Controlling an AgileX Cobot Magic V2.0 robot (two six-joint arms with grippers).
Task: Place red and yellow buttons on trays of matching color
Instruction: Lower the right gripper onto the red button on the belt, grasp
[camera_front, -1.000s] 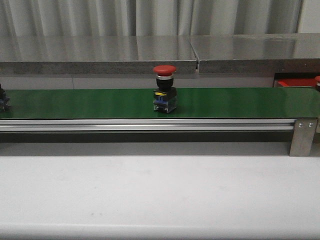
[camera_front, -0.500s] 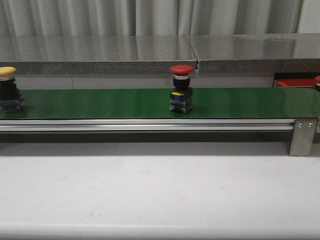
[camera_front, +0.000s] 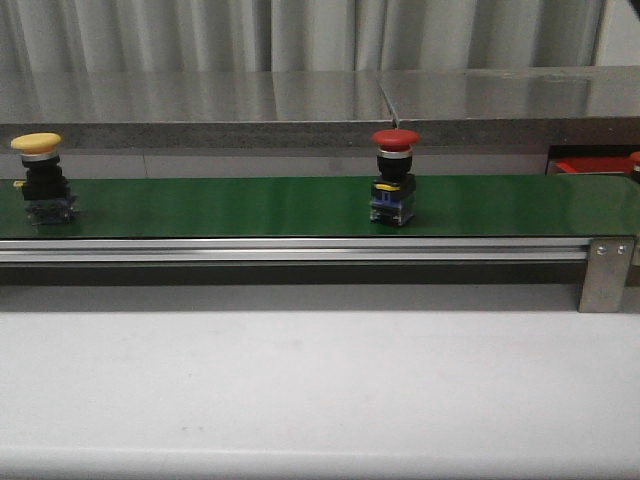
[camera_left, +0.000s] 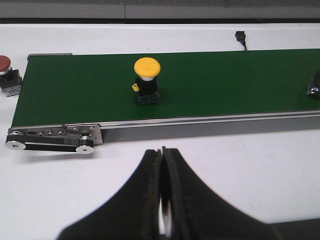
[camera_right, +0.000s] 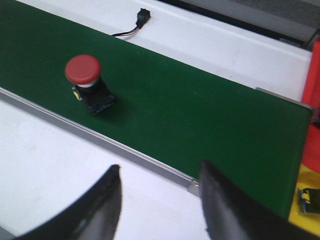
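Nearest the robot, the white table (camera_front: 320, 380) is bare of task parts. The left pincer (camera_left: 161, 165) hangs clenched, tips touching, short of the green belt (camera_front: 250, 205); the right pincer (camera_right: 160, 192) hangs released, jaws spread, also short of it. On the belt, the yellow button (camera_front: 40, 178) stands upright toward 9 o'clock in the front view and the red button (camera_front: 394, 176) just right of centre. At 3 o'clock only a sliver of the red tray (camera_front: 590, 165) shows; a yellow tray is visible in the right wrist view. Likely risks: a clenched left pincer would knock the yellow button over; a mistimed right approach may clip the red cap and topple it.
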